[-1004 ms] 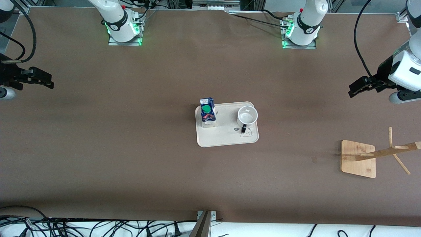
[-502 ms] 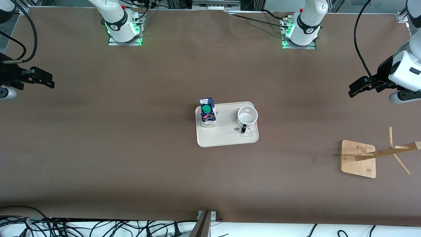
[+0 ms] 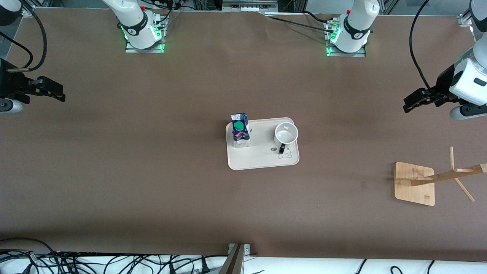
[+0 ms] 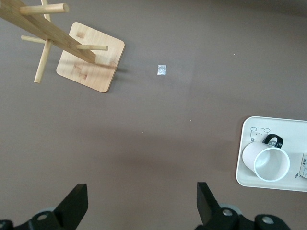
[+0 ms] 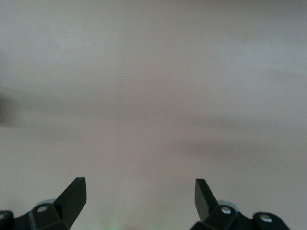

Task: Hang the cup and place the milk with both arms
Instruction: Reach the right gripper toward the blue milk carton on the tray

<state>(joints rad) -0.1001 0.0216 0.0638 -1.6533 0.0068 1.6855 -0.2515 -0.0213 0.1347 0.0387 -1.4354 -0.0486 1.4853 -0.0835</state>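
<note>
The cup (image 3: 286,134), a white mug with a black handle, stands upright on a cream tray (image 3: 262,159) in the middle of the table. The milk (image 3: 240,130), a blue and white carton with a green cap, stands on the same tray, toward the right arm's end. My left gripper (image 3: 408,104) hangs open and empty over bare table at the left arm's end. In the left wrist view the left gripper (image 4: 142,191) sees the cup (image 4: 268,162) and tray (image 4: 249,143). My right gripper (image 3: 60,95) is open over bare table at its own end; the right wrist view shows only the right gripper (image 5: 140,187) and table.
A wooden cup rack (image 3: 414,183) with a square base and slanted pegs stands toward the left arm's end, nearer the front camera than the tray; the left wrist view shows the rack (image 4: 91,56) too. A small pale scrap (image 4: 162,70) lies on the brown table.
The right gripper has drifted slightly toward the middle of the table. The left arm, cup, milk and tray have not moved.
</note>
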